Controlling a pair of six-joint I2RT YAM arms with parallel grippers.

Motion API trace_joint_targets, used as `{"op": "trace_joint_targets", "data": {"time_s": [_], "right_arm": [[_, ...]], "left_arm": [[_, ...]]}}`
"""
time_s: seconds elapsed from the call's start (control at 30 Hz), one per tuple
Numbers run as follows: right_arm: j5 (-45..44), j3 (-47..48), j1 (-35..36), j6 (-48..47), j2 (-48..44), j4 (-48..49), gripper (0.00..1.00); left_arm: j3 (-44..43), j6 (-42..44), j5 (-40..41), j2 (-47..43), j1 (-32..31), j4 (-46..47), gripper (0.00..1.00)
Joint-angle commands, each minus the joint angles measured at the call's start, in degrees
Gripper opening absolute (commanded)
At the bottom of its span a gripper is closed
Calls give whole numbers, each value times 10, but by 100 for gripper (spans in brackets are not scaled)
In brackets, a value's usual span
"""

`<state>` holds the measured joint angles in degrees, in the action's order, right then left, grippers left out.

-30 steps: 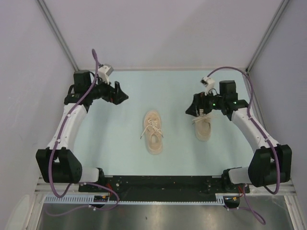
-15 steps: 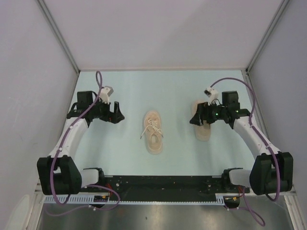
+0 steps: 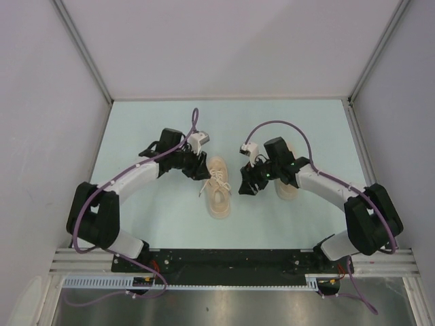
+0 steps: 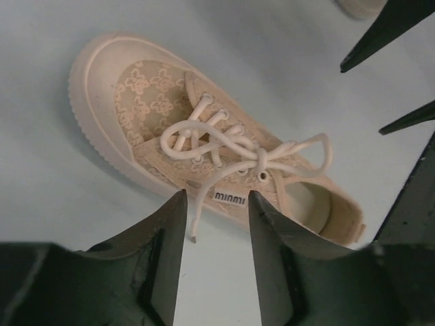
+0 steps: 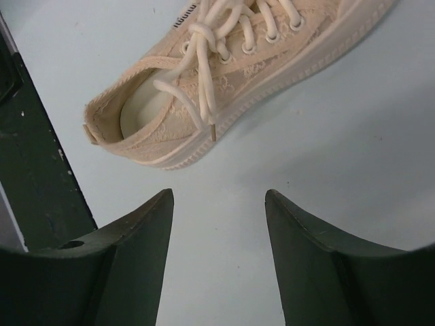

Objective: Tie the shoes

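Two beige shoes lie on the pale table. The middle shoe (image 3: 217, 193) (image 4: 170, 122) (image 5: 224, 75) has its off-white laces (image 4: 224, 146) in a loose knot, and one lace end (image 4: 192, 227) trails onto the table. My left gripper (image 3: 202, 170) (image 4: 216, 200) hovers at that shoe's left side, open, with the lace end just in front of its left fingertip (image 4: 175, 204) and nothing gripped. My right gripper (image 3: 246, 185) (image 5: 217, 197) sits at the shoe's right side, open over bare table. The right shoe (image 3: 287, 192) is mostly hidden under my right arm.
Grey walls enclose the table on the left, back and right (image 3: 224, 47). The arms' black base rail (image 3: 231, 261) runs along the near edge. In the left wrist view the right gripper's dark fingertips (image 4: 387, 27) point in from the upper right.
Both arms have swung inward from the table's sides to flank the middle shoe. The right gripper has left the right shoe. Both pairs of jaws have narrowed.
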<state>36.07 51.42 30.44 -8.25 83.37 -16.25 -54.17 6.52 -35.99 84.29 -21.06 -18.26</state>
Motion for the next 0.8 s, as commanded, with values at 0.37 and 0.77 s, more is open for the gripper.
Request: {"op": "trace_joint_targets", "data": {"time_s": [0.37,0.77], "right_arm": [[-61,18,59,21,51,118,54],[-65,31,77,25,60,122,54]], "left_arm": [[-59,-80,111,82,-29,47,40],[-78,-78,133,117,-49,38,37]]}}
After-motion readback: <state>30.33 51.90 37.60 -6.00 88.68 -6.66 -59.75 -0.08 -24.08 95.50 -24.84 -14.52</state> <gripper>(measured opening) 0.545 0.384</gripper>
